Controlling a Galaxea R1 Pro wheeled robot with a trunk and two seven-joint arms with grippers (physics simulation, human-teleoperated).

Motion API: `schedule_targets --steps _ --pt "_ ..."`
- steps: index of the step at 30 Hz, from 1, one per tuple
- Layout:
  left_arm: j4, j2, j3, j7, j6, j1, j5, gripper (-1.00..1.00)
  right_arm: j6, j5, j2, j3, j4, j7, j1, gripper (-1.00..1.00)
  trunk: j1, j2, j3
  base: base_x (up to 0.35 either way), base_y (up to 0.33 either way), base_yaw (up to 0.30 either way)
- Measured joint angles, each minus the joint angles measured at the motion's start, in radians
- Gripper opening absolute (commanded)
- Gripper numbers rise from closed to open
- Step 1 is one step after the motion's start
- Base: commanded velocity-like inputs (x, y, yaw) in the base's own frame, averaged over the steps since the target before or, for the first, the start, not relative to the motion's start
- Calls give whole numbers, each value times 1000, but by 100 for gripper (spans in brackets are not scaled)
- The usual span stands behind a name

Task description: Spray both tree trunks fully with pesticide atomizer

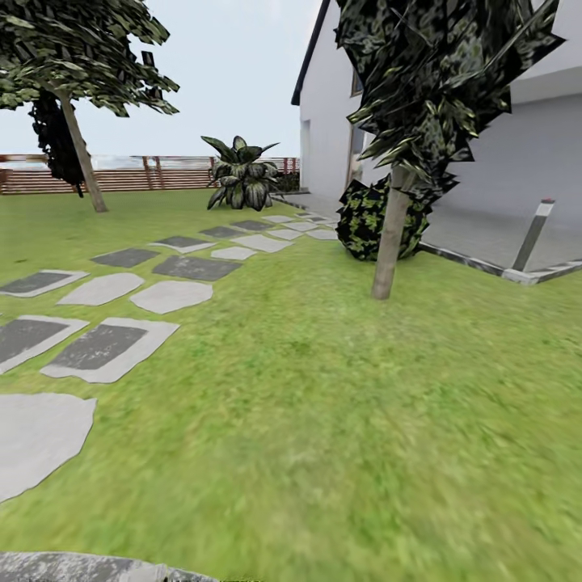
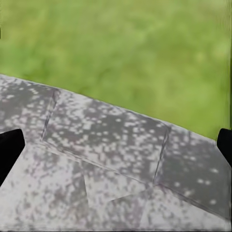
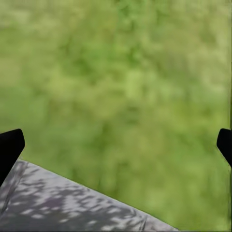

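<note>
You're still hunting the atomizer, both jaws spread and empty over lawn (image 1: 323,420); scan the grass near tree trunk (image 1: 391,242).

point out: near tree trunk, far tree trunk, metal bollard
near tree trunk (image 1: 390,238): head view, mid-height of the pale column.
far tree trunk (image 1: 82,158): head view, middle of the leaning stem before the fence.
metal bollard (image 1: 532,235): head view, centre of the grey post.
</note>
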Motion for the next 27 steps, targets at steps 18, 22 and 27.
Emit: schedule_targets --steps 18,22,27 --pt "-4 0 0 0 0 -1 1 100 0 0 0 0 0 0 0 100 0 0 0 -36 -314 274" --pt "-4 0 0 0 0 0 1 100 0 0 0 -1 0 0 0 100 0 0 0 -102 -314 275" --pt "-4 0 0 0 0 -1 1 100 0 0 0 0 0 0 0 100 0 0 0 -121 -310 275"
